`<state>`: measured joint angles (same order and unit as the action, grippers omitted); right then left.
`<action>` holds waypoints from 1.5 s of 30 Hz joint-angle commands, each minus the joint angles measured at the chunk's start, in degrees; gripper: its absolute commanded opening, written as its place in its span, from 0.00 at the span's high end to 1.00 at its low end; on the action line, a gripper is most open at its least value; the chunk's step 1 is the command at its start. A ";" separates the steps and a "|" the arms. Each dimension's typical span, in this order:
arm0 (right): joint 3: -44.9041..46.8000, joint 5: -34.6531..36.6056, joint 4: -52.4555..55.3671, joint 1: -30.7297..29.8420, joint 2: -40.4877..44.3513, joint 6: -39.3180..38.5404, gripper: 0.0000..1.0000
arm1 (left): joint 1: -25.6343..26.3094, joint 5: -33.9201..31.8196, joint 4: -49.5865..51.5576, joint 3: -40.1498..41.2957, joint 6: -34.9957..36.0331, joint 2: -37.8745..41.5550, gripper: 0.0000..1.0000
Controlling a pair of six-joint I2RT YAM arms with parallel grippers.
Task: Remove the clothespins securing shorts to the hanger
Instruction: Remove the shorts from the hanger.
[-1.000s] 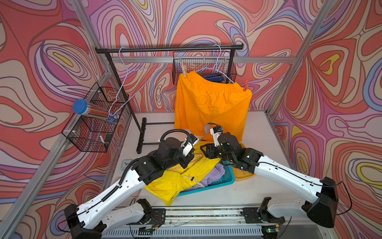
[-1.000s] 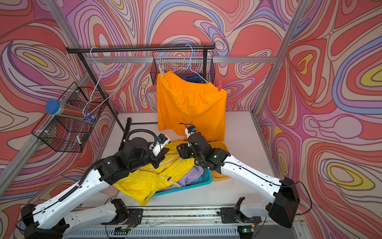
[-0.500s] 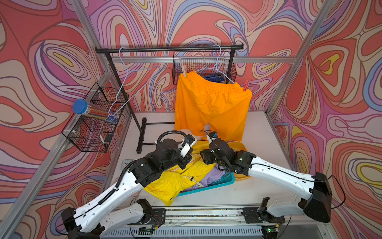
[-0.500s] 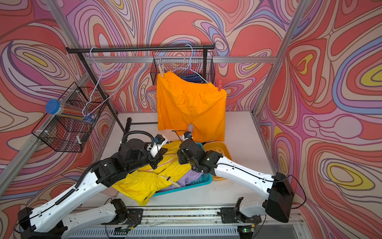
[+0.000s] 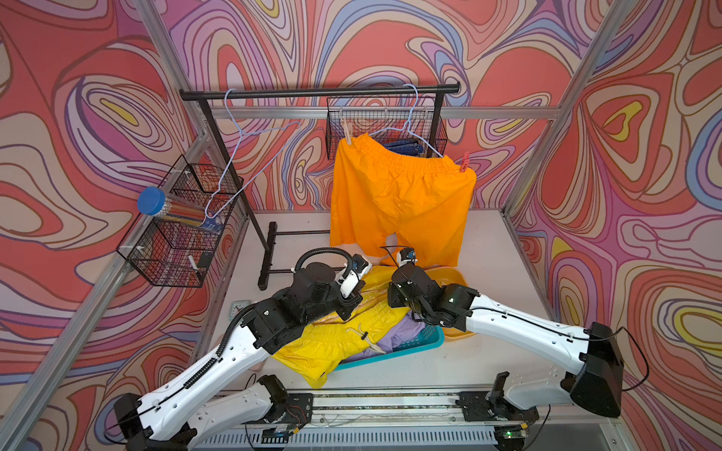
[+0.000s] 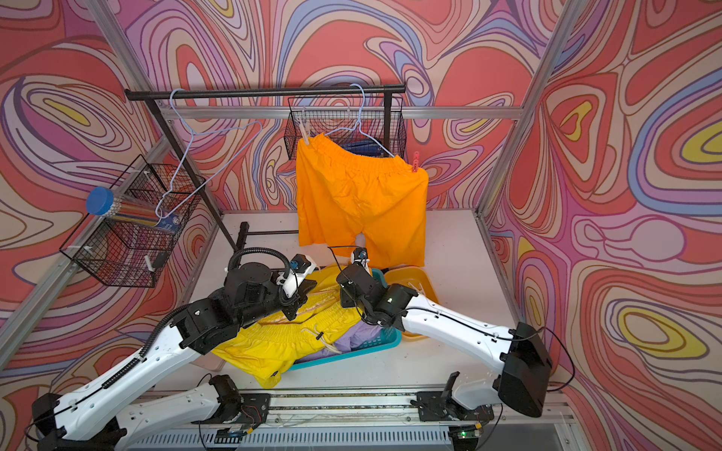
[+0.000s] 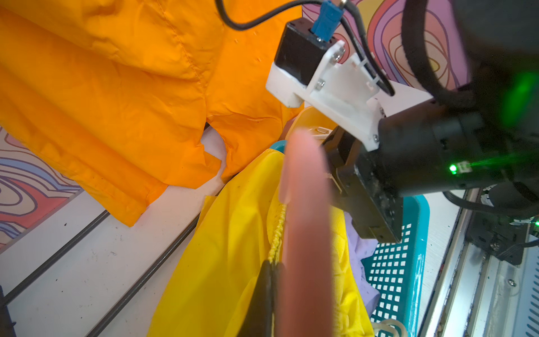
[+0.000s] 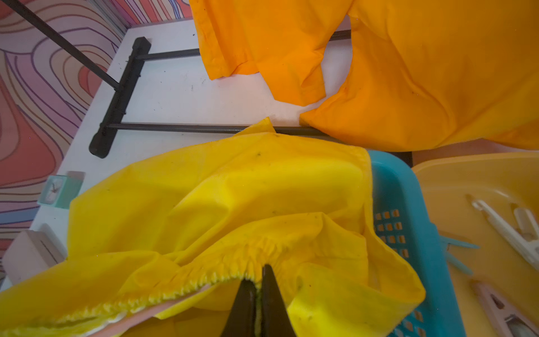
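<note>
Orange shorts (image 5: 398, 203) hang on a pale blue wire hanger (image 5: 414, 129) on the rack. A beige clothespin (image 5: 347, 132) and a red clothespin (image 5: 464, 162) pin the waistband corners. Yellow shorts (image 5: 332, 343) lie over a teal basket (image 5: 390, 353), with lilac shorts (image 5: 406, 332) beneath. My left gripper (image 7: 271, 264) is shut on the yellow waistband, beside a blurred pink bar (image 7: 306, 218). My right gripper (image 8: 256, 277) is shut on the same waistband further along. Loose clothespins lie in a yellow tray (image 8: 466, 181): white (image 8: 507, 230), pale blue (image 8: 458, 253), pink (image 8: 501, 309).
An empty wire hanger (image 5: 242, 156) hangs at the rack's left end. A wire basket (image 5: 176, 234) on the left wall holds a blue-lidded tube (image 5: 150, 200). Another wire basket (image 5: 390, 125) hangs behind the orange shorts. A small clock (image 8: 57, 189) stands near the rack's foot (image 5: 267, 257).
My right gripper has closed on the yellow shorts' waistband, and its arm has shifted slightly to the left. The left gripper has kept its hold.
</note>
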<state>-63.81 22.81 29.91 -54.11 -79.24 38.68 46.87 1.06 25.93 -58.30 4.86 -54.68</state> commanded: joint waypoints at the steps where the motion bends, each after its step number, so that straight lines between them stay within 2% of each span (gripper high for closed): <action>1: 0.20 8.02 4.49 0.06 -1.56 1.39 1.00 | -0.12 0.35 -1.89 0.12 0.18 2.61 1.00; 5: 0.19 11.04 6.37 0.57 -3.10 1.93 1.00 | -0.16 0.63 -1.65 0.21 0.73 3.58 1.00; 10: 1.42 10.79 5.40 2.53 -3.79 2.35 1.00 | -0.13 1.35 -1.76 0.65 1.25 5.12 1.00; 14: 3.87 7.15 2.69 5.73 -2.38 2.83 1.00 | -0.11 0.50 -1.91 0.99 1.61 5.96 1.00; 18: 8.46 2.14 -4.53 7.07 1.65 1.40 1.00 | -0.19 -0.65 -1.85 1.05 1.86 5.99 1.00; 19: 9.37 0.78 -6.33 7.04 2.41 0.41 0.97 | -0.12 -0.80 -1.85 1.00 1.79 5.90 1.00; 21: 11.00 -1.91 -9.04 7.04 3.75 -0.55 0.83 | -0.13 -1.25 -2.21 1.08 1.72 5.81 1.00; 30: 11.86 -5.77 -10.22 7.07 6.18 -1.42 0.62 | -0.16 -2.24 -5.24 1.45 -0.56 5.20 1.00; 36: 13.63 -7.99 -10.77 7.04 10.14 -1.24 0.51 | -0.12 -4.58 -7.56 0.31 -1.48 4.29 1.00; 40: 15.57 -10.62 -11.93 7.00 12.91 -1.08 0.49 | -0.13 -5.63 -10.37 -0.83 -2.67 2.33 1.00; 45: 15.91 -11.29 -11.16 7.02 14.94 -2.11 0.44 | -0.16 -4.80 -18.75 -1.46 -6.72 -2.38 1.00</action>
<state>-48.36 12.58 18.87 -47.29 -65.47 37.36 46.87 -3.27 14.96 -57.69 1.45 -55.22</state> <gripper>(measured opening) 0.555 0.056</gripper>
